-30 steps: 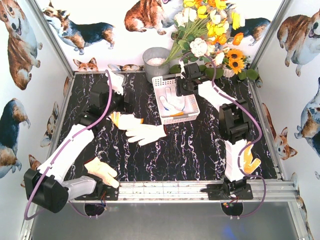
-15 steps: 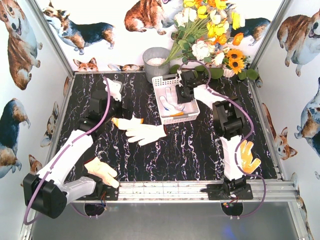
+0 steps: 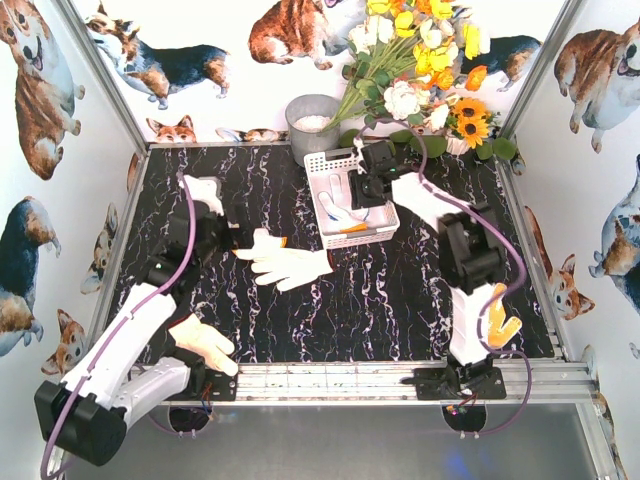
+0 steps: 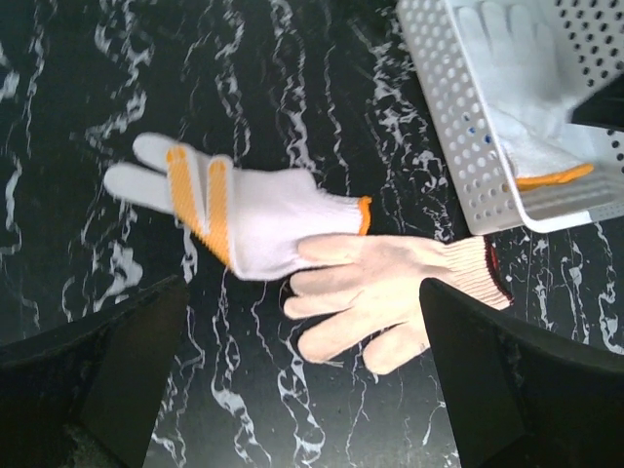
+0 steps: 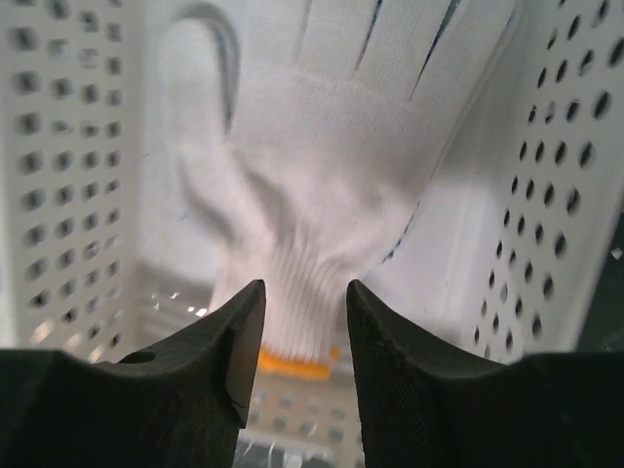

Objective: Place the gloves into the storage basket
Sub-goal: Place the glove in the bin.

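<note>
— Where are the gloves to be found?

— One white glove (image 5: 322, 166) is seen lying flat inside the storage basket (image 4: 448, 117). Two more are left on the black table (image 4: 292, 78), just beside the basket: a striped glove (image 4: 244, 219) and a cream glove (image 4: 390, 292). They overlap, with the cream one on top. A fourth glove (image 3: 205, 343) is seen by the left arm's base, and a yellow glove (image 3: 498, 320) by the right arm's base.

— How are the pincers held?

— The left pincer (image 4: 302, 286) is spread wide, and nothing is held in it. The right pincer (image 5: 304, 302) is kept to a narrow gap above the basket, and nothing is seen between its fingers.

— Which arm should be sent for the pair on the table?

— The left one, it is thought. The pair is right in front of it. The right pincer is over the basket, farther off.

— Which way is the pair laid?

— Lengthwise from one left finger toward the other, with the cream glove's cuff near the basket. So the pair would be squeezed along its length. A turn of the wrist may be needed, so that it is pinched across its narrow middle.
</note>
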Controlling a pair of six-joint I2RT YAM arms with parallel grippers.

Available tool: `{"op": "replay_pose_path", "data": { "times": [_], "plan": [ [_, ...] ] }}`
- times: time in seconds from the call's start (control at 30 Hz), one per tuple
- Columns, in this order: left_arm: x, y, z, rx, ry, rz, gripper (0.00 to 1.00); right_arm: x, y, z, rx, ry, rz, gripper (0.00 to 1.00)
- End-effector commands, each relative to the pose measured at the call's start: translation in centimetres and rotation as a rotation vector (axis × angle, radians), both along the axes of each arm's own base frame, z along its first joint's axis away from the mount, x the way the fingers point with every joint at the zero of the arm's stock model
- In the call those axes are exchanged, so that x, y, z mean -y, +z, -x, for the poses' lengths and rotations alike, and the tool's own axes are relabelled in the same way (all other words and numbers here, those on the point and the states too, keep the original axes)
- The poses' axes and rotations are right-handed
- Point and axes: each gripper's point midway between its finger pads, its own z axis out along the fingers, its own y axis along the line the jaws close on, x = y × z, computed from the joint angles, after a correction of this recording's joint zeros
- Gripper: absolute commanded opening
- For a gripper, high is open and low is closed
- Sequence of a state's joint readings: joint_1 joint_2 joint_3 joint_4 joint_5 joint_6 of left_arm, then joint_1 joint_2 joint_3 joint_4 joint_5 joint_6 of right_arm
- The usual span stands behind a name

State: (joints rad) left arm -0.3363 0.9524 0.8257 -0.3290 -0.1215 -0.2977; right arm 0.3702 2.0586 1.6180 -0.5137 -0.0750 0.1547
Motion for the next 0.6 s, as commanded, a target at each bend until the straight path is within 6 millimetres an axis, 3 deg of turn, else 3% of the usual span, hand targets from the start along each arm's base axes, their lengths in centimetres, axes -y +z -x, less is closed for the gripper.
{"op": "replay_pose_path", "data": {
  "times": [0.0, 0.1, 0.13, 0.3, 0.43, 0.57],
  "plan": [
    [-2.3, -2.0, 1.4, -0.080, 0.210, 0.092, 0.99, -0.6, 10.2, 0.8, 0.216, 0.002, -0.104, 0.42],
    [-3.0, -2.3, 1.6, -0.083, 0.301, 0.158, 0.99, 0.4, 12.7, 3.3, 0.246, -0.012, -0.130, 0.43],
    [-3.3, -3.9, 1.9, -0.113, 0.332, 0.162, 0.98, 0.8, 13.8, 4.2, 0.263, -0.018, -0.139, 0.44],
    [-2.8, -6.4, 1.1, -0.162, 0.394, 0.228, 0.86, 3.5, 16.9, 9.0, 0.354, -0.062, -0.160, 0.47],
    [-2.8, -8.9, -0.1, -0.225, 0.467, 0.259, 0.78, 5.7, 17.6, 12.5, 0.348, -0.091, -0.155, 0.49],
    [-2.8, -10.8, -1.6, -0.251, 0.517, 0.273, 0.65, 6.2, 18.3, 15.5, 0.344, -0.090, -0.201, 0.49]
  ]
}}
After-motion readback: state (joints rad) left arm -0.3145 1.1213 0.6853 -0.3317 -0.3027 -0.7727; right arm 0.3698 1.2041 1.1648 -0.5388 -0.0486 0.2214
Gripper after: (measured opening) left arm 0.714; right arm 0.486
